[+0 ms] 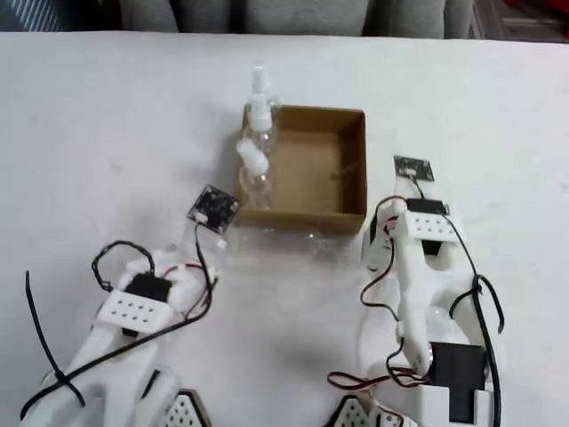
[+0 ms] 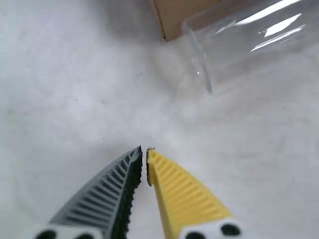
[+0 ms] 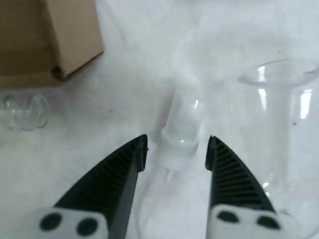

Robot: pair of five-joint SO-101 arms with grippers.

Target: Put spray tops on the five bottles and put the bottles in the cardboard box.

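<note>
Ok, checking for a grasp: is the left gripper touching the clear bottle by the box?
Apart. In the left wrist view the left gripper, shut, has bare table between its tips and the clear bottle.

Glossy clear plastic bottles [image 1: 255, 182], matt cardboard box [image 1: 302, 216], matt table [image 1: 107, 116].

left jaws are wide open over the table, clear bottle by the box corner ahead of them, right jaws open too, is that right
Not quite. The left jaws are shut, not wide open: the left wrist view shows their tips meeting over the table. The rest holds. A clear bottle sits by the corner of the cardboard box, and the right wrist view shows the right jaws open.
</note>
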